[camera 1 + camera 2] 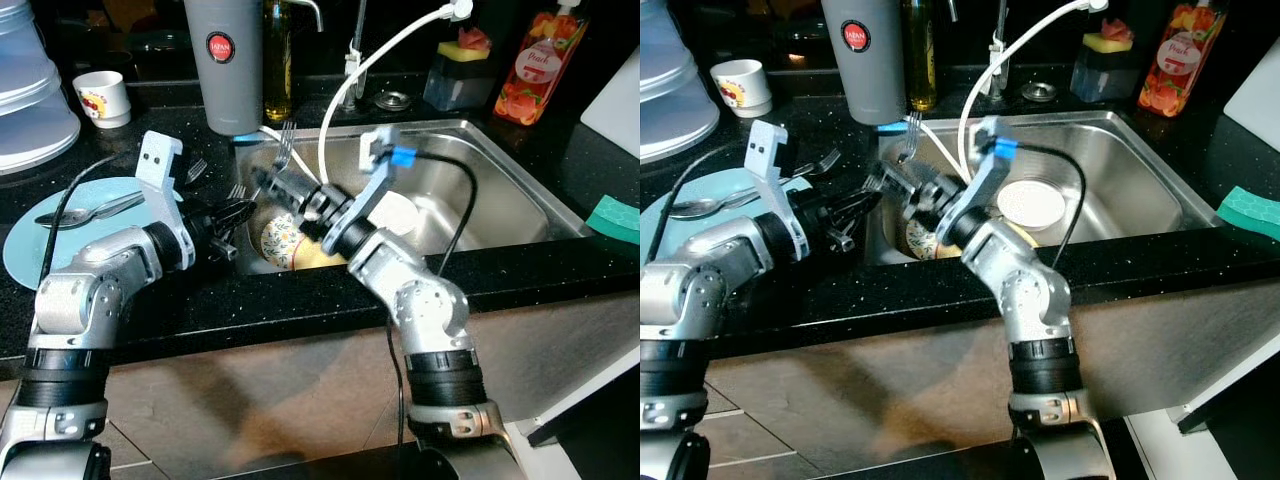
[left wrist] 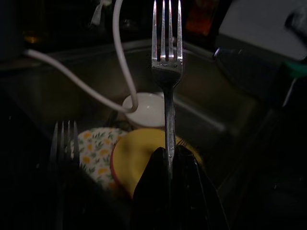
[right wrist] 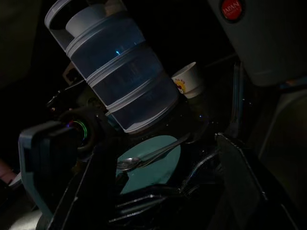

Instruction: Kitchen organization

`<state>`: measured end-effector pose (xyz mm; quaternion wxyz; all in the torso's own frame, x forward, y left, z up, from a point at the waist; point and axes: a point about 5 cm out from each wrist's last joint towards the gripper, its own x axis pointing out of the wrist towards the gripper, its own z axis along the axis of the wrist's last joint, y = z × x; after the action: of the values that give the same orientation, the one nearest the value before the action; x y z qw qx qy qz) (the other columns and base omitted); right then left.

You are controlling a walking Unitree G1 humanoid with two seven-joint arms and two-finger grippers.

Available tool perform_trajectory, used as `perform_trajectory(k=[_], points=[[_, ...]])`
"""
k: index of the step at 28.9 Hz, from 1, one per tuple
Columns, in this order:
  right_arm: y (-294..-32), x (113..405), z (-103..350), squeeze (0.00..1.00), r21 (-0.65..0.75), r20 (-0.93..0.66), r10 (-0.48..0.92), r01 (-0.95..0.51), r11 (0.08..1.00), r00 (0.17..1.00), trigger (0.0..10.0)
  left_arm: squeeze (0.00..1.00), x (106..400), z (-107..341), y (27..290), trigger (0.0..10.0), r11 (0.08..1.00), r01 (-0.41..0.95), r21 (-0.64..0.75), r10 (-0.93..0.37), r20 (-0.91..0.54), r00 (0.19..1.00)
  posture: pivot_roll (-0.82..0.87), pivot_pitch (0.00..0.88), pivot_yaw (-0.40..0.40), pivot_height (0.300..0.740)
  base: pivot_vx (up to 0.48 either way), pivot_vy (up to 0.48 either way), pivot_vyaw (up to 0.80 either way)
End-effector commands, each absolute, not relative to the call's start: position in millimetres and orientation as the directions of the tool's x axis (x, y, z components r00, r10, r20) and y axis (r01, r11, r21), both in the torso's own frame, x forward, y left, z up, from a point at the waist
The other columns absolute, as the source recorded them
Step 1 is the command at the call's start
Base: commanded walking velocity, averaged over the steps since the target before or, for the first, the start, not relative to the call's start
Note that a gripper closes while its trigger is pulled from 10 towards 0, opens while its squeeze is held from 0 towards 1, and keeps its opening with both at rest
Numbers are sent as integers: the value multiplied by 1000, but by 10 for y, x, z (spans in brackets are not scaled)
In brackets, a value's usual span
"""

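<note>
A silver fork point(image 1: 284, 145) stands upright, tines up, over the left rim of the steel sink point(image 1: 500, 190). My left gripper point(image 1: 243, 209) reaches in from the counter, and in its wrist view it is shut on the fork's handle point(image 2: 168, 124). My right gripper point(image 1: 265, 183) points left toward the same spot and is open; its fingers point(image 3: 240, 167) are spread wide in its wrist view. Down in the sink lie a floral bowl point(image 1: 278, 240), a yellow plate point(image 1: 315, 255) and a white bowl point(image 1: 400, 212). A second fork point(image 1: 195, 170) lies on the counter.
A blue plate point(image 1: 30, 250) with a spoon point(image 1: 90, 210) sits on the black counter at left. Behind stand stacked containers point(image 1: 30, 90), a white cup point(image 1: 102, 98), a grey flask point(image 1: 222, 60) and an oil bottle point(image 1: 277, 60). A white hose point(image 1: 370, 70) hangs into the sink; a green sponge point(image 1: 615, 215) lies right.
</note>
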<state>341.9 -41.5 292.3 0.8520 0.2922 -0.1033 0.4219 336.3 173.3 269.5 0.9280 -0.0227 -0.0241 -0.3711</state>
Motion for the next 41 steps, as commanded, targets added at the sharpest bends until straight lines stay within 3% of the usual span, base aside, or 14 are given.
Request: perform_trajectory(k=[1,10,29,30,31,41], points=[[-353,3410,2890,0,432,398,683,-782,450,613,10000,0,3346,2678,1686,0,725,689,3,-688,56,724,32,146,-21,740,0,0,0],[-287,3409,2800,0,452,323,707,-759,469,629,10000,0,3356,2735,1598,0,756,654,23,-649,159,744,32,137,-27,740,0,0,0],[-333,3462,2769,0,484,299,685,-724,491,664,10000,0,3197,2670,1403,0,638,770,26,-765,139,629,32,125,-28,740,0,0,0],[-337,3464,2771,0,491,302,682,-722,487,666,2980,0,3200,2669,1412,0,641,767,29,-762,138,633,32,125,-28,740,0,0,0],[-342,3466,2772,0,499,306,680,-720,482,666,0,0,3202,2671,1421,0,645,763,31,-759,137,636,32,125,-29,740,0,0,0],[-369,3482,2770,0,515,311,672,-713,475,672,0,0,3211,2684,1451,0,658,752,37,-749,136,649,31,128,-29,740,0,0,0]])
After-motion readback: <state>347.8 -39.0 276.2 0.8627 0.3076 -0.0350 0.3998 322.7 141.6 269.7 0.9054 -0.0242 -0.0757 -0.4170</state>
